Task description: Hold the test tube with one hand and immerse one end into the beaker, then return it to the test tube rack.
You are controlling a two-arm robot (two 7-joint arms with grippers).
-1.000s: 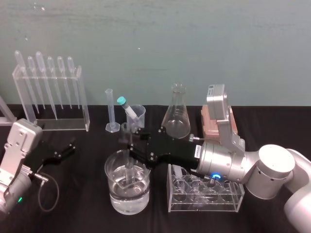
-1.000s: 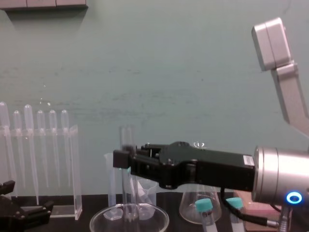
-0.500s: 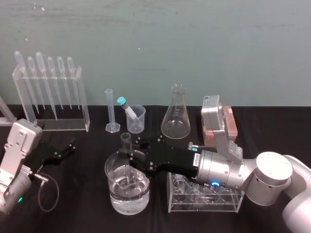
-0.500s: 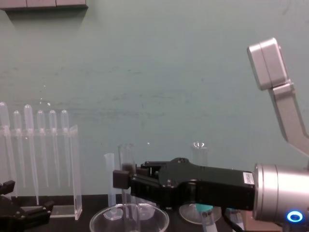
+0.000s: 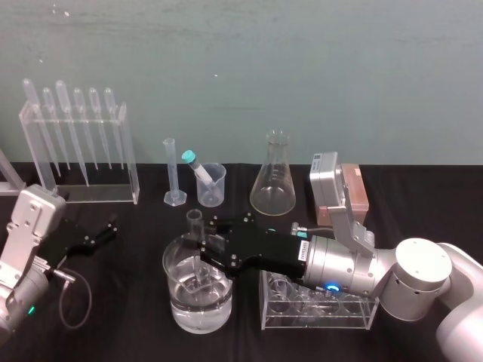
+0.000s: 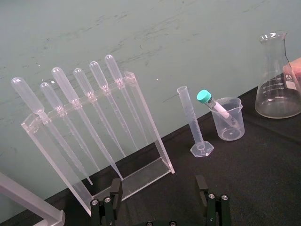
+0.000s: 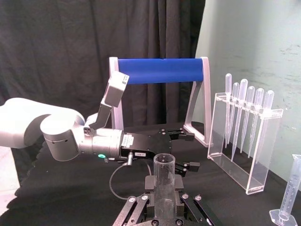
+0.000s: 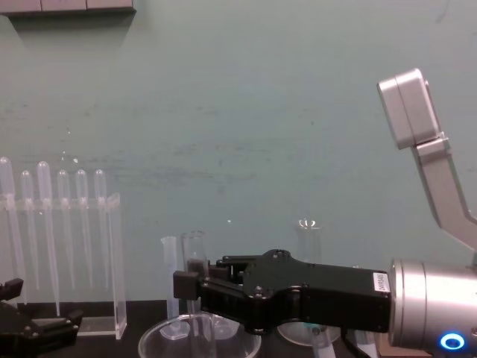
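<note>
Right gripper (image 5: 199, 243): reaches in from the right, above the table's (image 5: 113, 317) front half. Its jaws are narrowed onto the test tube (image 5: 195, 225), pinching it from both sides a little below the flared rim. The tube stands upright. Its rim rises clear above the fingers, and its lower end hangs inside the beaker (image 5: 198, 311), below the beaker's rim. Whether the tip reaches the clear liquid in the beaker's lower part cannot be told.

Beaker: near the front edge, left of centre, just beside a clear acrylic rack (image 5: 317, 311) on its right.

Salmon-pink block: toward the back edge, right of the conical flask (image 5: 274, 181), partly behind the right arm.

Left gripper (image 5: 104, 231): low near the table's left edge, jaws spread wide, holding and touching nothing, pointing toward the pipette stand (image 6: 94, 136).
</note>
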